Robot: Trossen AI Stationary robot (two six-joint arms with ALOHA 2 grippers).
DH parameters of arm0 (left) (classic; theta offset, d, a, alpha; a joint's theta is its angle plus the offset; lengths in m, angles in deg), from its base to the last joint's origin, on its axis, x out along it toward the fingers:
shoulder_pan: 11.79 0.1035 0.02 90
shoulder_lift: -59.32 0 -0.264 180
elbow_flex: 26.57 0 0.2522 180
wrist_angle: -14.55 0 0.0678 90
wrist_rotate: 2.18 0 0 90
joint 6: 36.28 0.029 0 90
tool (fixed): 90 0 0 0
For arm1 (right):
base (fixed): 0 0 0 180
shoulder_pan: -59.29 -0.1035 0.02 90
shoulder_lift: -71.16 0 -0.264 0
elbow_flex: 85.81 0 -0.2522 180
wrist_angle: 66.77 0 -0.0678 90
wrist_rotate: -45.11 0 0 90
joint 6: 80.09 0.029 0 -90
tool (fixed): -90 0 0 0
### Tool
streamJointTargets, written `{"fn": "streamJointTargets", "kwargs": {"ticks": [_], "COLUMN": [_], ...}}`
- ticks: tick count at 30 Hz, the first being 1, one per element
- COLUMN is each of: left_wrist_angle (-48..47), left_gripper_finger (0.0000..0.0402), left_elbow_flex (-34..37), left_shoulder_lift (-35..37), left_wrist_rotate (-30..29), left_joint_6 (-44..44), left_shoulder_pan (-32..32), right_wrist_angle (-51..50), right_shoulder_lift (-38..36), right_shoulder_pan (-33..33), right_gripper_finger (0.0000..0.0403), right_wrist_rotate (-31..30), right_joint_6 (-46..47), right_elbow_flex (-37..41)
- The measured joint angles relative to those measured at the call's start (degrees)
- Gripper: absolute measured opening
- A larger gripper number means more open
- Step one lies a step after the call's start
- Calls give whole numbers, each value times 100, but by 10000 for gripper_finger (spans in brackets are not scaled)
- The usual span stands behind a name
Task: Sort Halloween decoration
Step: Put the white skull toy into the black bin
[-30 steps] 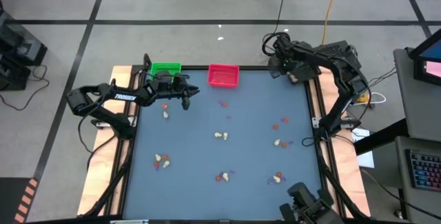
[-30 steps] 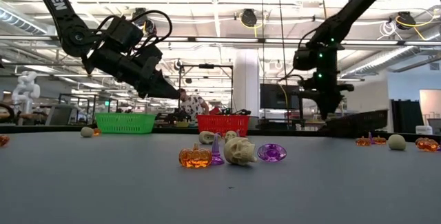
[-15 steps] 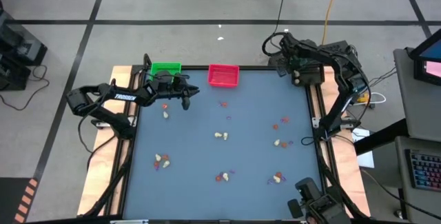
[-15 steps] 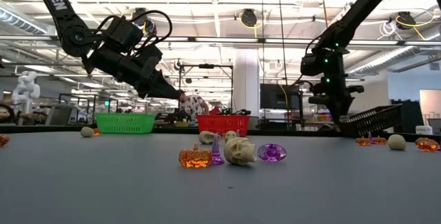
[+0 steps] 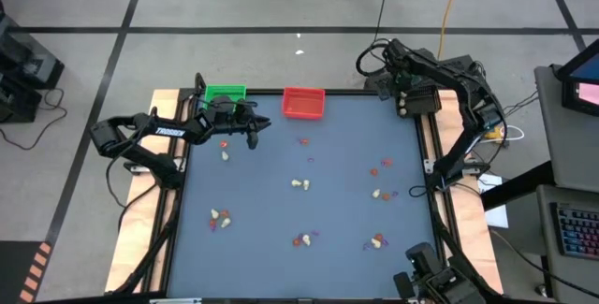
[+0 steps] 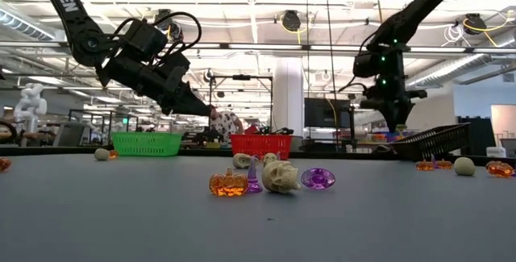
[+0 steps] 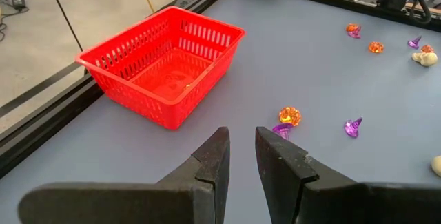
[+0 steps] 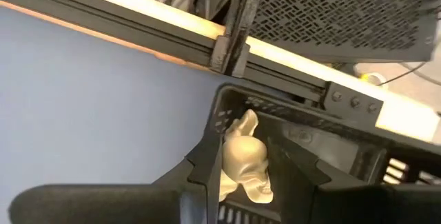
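Observation:
Halloween decoration trinkets lie scattered on the blue-grey table (image 5: 337,210): an orange pumpkin (image 6: 228,183), a cream skull (image 6: 280,176) and a purple piece (image 6: 318,178) among them. My right gripper (image 8: 242,165) hangs over the black tray (image 8: 310,138) at the far right corner, part open above cream skulls (image 8: 244,163). My left gripper (image 7: 241,156) hovers above the table near the red tray (image 7: 165,62). Its fingers stand a narrow gap apart with nothing between them. The green tray (image 5: 225,93) stands left of the red one. My right gripper holds no skull between its two fingers. The fingers come from above and point steeply down. The skulls lie inside the black tray.
The red tray (image 5: 302,103) and green tray stand along the far edge, and the black tray (image 6: 435,139) at the far right. Trinket clusters (image 5: 218,218), (image 5: 301,240), (image 5: 376,242), (image 5: 379,194) dot the near half. A dark frame rail (image 8: 138,17) borders the table.
My right gripper has moved a little up and toward the table's right edge, over the black tray, tipping slightly as it went. Its fingers have stayed part open.

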Motion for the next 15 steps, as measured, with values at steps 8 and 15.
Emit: {"fn": "streamJointTargets", "kwargs": {"ticks": [8, 15], "left_wrist_angle": [-45, -44], "left_gripper_finger": [77, 77], "left_elbow_flex": [2, 2], "left_shoulder_lift": [0, 0], "left_wrist_rotate": [0, 0], "left_joint_6": [2, 2], "left_shoulder_pan": [0, 0], "right_wrist_angle": [-139, -329], "right_shoulder_lift": [239, 523], "right_shoulder_pan": [-90, -226], "right_gripper_finger": [91, 91], "right_wrist_rotate": [-450, -906], "right_joint_6": [143, 201], "right_elbow_flex": [0, 2]}}
